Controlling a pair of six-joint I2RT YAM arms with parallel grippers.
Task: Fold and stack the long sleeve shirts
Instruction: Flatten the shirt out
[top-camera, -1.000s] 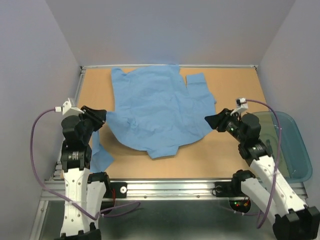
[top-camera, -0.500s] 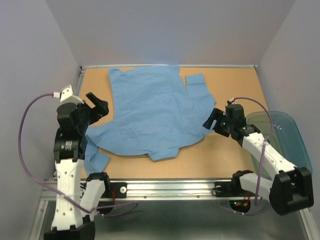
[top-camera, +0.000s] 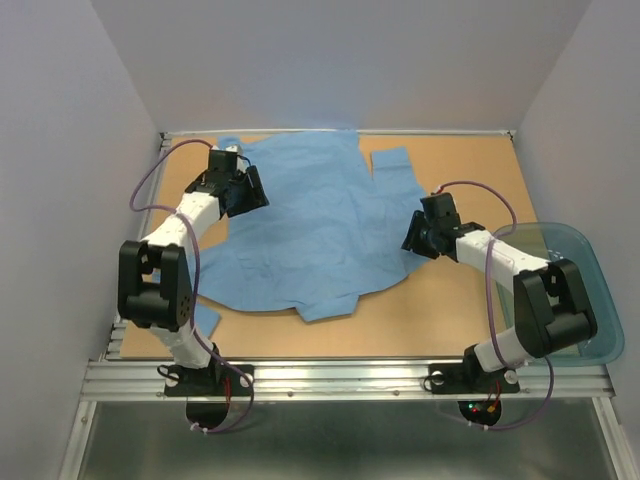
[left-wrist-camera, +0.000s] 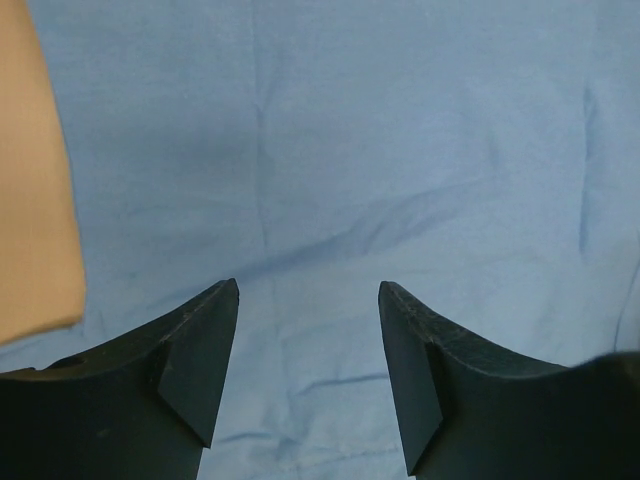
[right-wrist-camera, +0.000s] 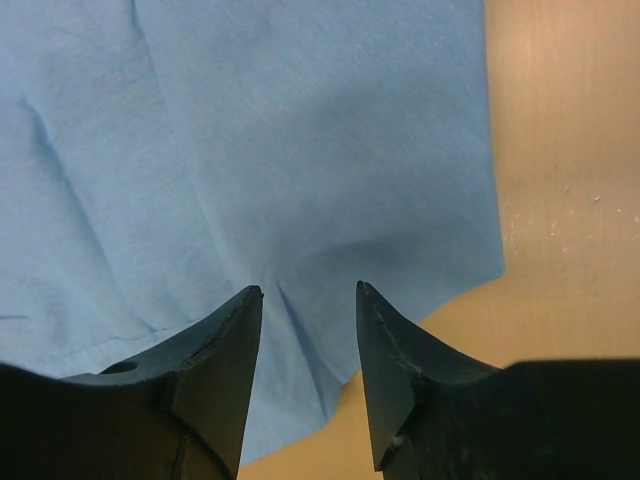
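Note:
One light blue long sleeve shirt (top-camera: 320, 225) lies spread and wrinkled on the tan table (top-camera: 470, 180), a sleeve end (top-camera: 392, 160) jutting at the far right. My left gripper (top-camera: 256, 192) hovers over the shirt's far left part, open, with only flat cloth (left-wrist-camera: 330, 150) showing between its fingers (left-wrist-camera: 205, 340). My right gripper (top-camera: 411, 240) stands open at the shirt's right edge. In the right wrist view the gripper (right-wrist-camera: 310, 290) frames a creased cloth edge (right-wrist-camera: 300, 150) but holds nothing.
A translucent teal tub (top-camera: 592, 300) sits off the table's right side, beside the right arm. A flap of blue cloth (top-camera: 203, 320) hangs near the front left corner. Bare table (right-wrist-camera: 565, 150) lies right of the shirt, and a metal rail (top-camera: 340, 378) runs along the near edge.
Both grippers opened. The left arm swung from the near left up to the shirt's far left part. The right arm stretched lower along the shirt's right edge. The cloth's left side dropped flat.

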